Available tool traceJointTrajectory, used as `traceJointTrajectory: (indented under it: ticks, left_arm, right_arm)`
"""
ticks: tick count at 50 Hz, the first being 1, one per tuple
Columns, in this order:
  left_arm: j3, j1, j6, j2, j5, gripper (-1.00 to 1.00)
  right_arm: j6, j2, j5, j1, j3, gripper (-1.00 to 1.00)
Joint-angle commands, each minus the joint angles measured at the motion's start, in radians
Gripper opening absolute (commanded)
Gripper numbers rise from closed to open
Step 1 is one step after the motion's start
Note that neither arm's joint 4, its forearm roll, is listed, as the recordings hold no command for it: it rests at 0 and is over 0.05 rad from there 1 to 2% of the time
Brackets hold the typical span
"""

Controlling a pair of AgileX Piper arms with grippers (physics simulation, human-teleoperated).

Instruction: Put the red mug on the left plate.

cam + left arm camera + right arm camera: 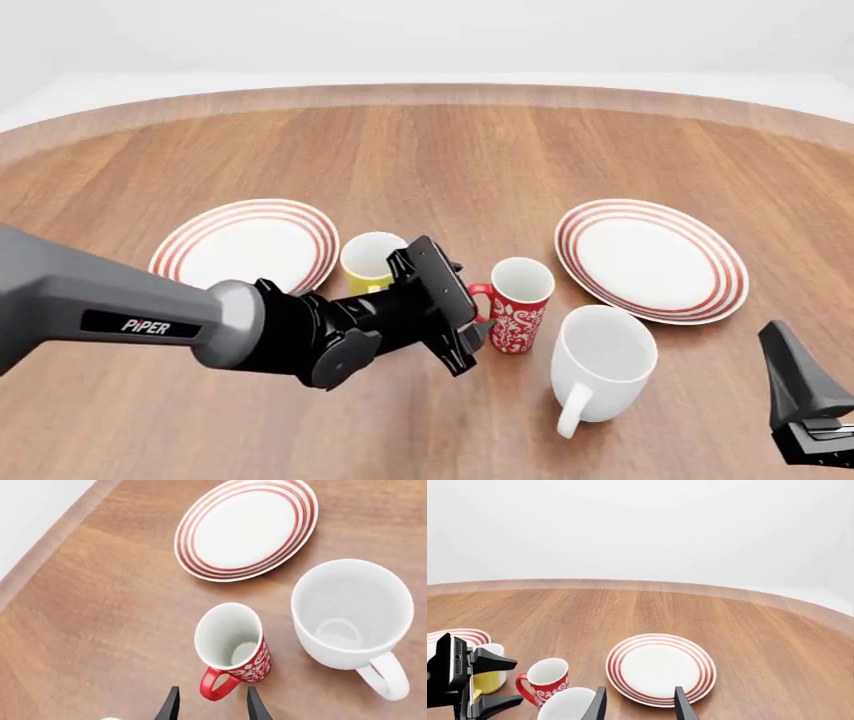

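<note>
Approach step. Left gripper [212, 707] spread apart, just short of red mug [519, 304] handle, nothing gripped. Mug upright mid-table, between yellow mug [370, 262] and white mug [605, 363]. Left plate [247, 247] bare, far-left. Next I ease forward, pinch handle. Right gripper [639, 704] apart, parked.

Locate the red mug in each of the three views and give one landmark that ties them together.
Left wrist view: the red mug stands just ahead of the open left gripper, handle toward it.
Front view: the red mug is at table centre, between the two plates.
Right wrist view: the red mug is low, near the left arm.
Shared landmark: the white mug, right beside it.
</note>
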State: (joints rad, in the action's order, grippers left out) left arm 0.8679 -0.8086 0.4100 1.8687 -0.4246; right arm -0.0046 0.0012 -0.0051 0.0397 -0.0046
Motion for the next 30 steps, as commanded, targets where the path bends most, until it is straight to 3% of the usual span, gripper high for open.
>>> traceJointTrajectory:
  ticks: [1,30]
  left_arm:
    - [0.005,-0.001,-0.006,0.005,0.003,1.00]
    - [0.030,0.008,-0.009,0.030,0.012,1.00]
  right_arm:
    - [0.000,0.000,-0.002,-0.001,0.000,1.00]
    - [0.000,0.001,-0.003,-0.001,-0.001,1.00]
